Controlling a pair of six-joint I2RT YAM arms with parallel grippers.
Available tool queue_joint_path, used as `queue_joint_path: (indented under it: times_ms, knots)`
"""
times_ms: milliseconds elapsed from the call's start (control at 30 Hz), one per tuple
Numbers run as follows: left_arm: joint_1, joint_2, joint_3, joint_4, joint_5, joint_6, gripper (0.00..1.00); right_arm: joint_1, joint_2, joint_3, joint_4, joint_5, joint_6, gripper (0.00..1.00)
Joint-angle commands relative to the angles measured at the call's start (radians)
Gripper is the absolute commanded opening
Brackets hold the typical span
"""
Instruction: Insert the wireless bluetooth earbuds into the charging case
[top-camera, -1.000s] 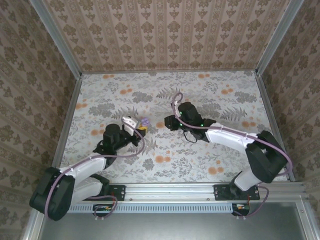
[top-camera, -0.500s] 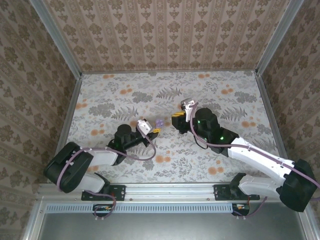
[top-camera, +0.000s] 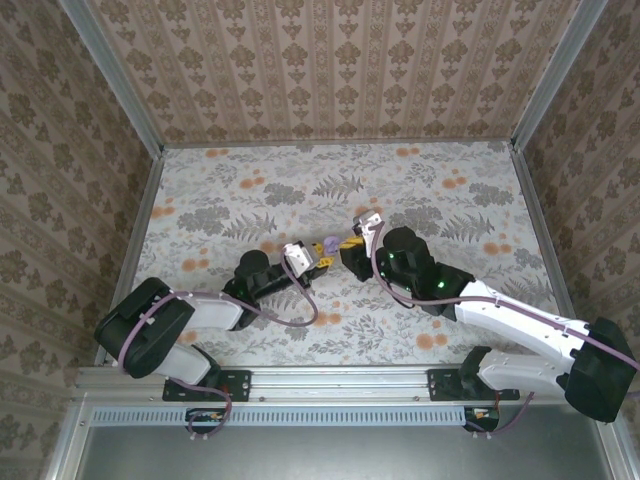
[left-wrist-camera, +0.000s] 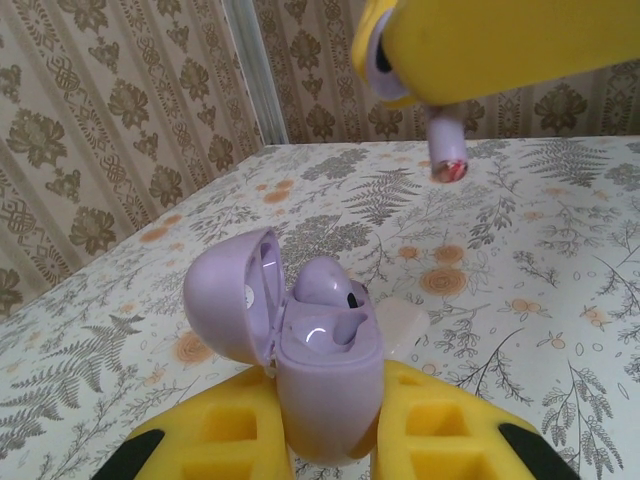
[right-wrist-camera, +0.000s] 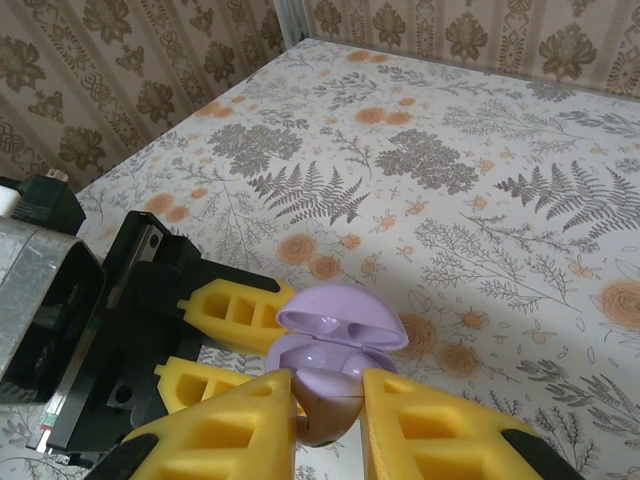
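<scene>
A robot test enclosure (dressed up like a parlour): damask-papered panels (top-camera: 330, 70) in aluminium framing (top-camera: 110, 70) surround a floral tabletop (top-camera: 400, 180).

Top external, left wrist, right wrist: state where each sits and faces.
Top external: above, behind the robot, looking down at the table; left arm, right arm show.
Left wrist: looks across the table past the left fingers holding the open charging case.
Right wrist: looks downward past the right fingers holding an earbud.
Wrist views share the charging case.
</scene>
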Motion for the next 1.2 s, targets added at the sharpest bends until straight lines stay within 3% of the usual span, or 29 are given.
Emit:
queue_joint_path:
  times_ms: [0, 1167]
  knots:
    - [-0.015, -0.009, 0.025, 0.041, 0.015, 0.039, 0.02, 0.013, 0.006, -0.002, 0.02, 0.03, -0.024, 0.22]
    - [-0.032, -0.073, 0.029, -0.038, -0.011, 0.058, 0.02, 0.04, 0.067, 0.05, 0.059, 0.076, -0.057, 0.22]
